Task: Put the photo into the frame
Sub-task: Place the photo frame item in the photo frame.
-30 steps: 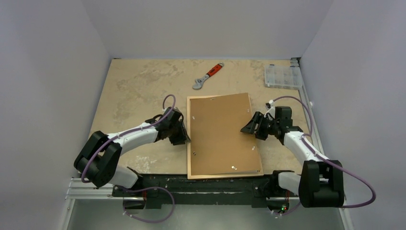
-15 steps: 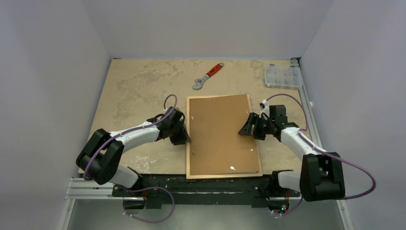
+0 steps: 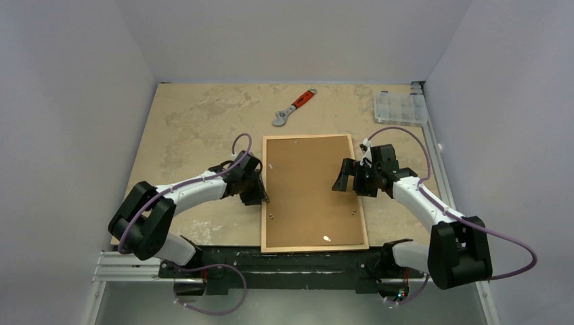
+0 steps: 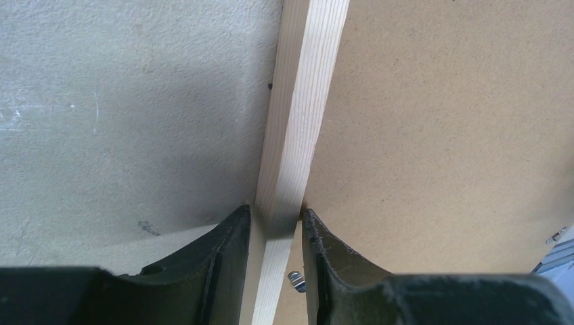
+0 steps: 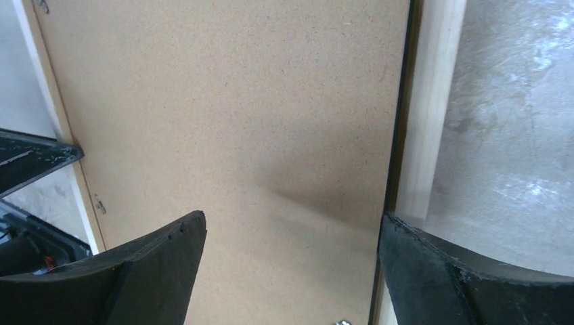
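beige, mottled table (image 3: 189, 128) fills the floor of a grey-walled booth. nearest the arm bases lies the frame (image 3: 315, 249), flat, its short side almost at the table's near edge and its long axis running straight from near to far. a brown board (image 3: 310, 189) sits inside the light wood rim and covers what is under it; small metal tabs (image 3: 271, 217) show on the board near its edges. about halfway up the left side, the left gripper (image 4: 276, 217) pinches the frame's wood strip, jaws narrowly apart, one finger on the table side and one on the board side. across from it, the right gripper (image 5: 292, 220) hangs over the board's right edge, jaws spread wide and holding nothing. farther back lies a red-handled wrench (image 3: 294, 107). in the far right corner sits a clear compartment box (image 3: 399, 107); its contents are too small to tell.
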Available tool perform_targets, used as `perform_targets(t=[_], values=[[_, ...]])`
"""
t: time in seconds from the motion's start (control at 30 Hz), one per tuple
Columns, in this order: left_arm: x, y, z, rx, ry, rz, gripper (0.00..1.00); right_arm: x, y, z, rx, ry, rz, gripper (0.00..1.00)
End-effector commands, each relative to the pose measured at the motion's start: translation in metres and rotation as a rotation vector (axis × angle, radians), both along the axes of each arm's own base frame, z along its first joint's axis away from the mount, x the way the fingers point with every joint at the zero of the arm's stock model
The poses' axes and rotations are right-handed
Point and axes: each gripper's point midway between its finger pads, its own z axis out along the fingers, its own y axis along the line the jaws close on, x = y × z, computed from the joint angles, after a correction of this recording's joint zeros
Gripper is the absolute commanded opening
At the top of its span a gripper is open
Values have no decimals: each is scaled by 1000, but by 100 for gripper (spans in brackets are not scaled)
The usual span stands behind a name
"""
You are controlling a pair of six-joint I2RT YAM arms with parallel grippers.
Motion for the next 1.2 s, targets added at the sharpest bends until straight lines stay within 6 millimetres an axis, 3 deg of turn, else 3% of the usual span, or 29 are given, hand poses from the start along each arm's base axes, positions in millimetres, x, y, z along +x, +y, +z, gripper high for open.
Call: perform_targets(t=[0.0,0.57,0.8,1.0,1.17], values=[[0,10,0,66,-5,-11,33,17,-8,15,-72,-66,-20,96],[2,5,25,5,-70,-19,37,25,-13,26,-99,-101,-86,98],[4,-5,32,-127,-98,-23,43,27,-37,6,-132,-12,-199,98],[2,-4,23,-139,-69,-21,48,16,-30,-20,-108,80,-150,97],[1,-6,15,-129,-38,-33,49,6,-26,-28,-87,109,-130,96]])
